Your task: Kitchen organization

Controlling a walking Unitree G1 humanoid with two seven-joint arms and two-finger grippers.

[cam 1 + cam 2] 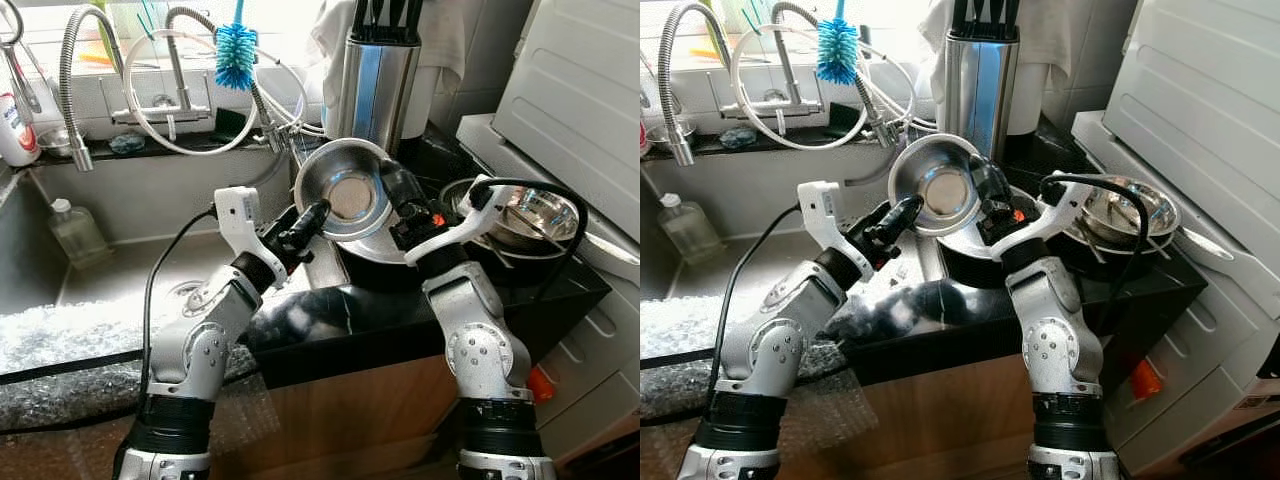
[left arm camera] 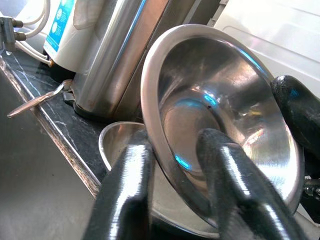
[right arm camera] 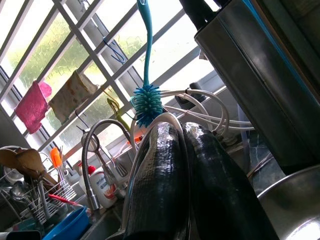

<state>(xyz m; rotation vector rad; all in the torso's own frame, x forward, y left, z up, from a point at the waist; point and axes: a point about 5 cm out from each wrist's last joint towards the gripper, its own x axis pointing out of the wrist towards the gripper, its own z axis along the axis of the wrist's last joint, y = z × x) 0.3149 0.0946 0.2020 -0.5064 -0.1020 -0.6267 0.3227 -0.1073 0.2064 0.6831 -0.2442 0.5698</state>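
Observation:
A steel bowl [image 1: 345, 190] is held up on edge over the black counter [image 1: 400, 320], its hollow facing me. My left gripper [image 1: 313, 217] grips its lower left rim, one finger [image 2: 235, 185] inside the bowl [image 2: 225, 100] and the other outside. My right gripper [image 1: 397, 192] is shut on the opposite rim; in the right wrist view its two fingers [image 3: 160, 180] press together on the thin edge. A second steel bowl [image 1: 372, 247] rests on the counter right under the held one.
More steel bowls [image 1: 530, 215] are stacked in a dark pan to the right. A tall steel knife holder [image 1: 375, 85] stands behind. The sink [image 1: 120, 270] lies left, with taps, hoses and a blue brush [image 1: 236, 55]. A white appliance [image 1: 580, 90] fills the right.

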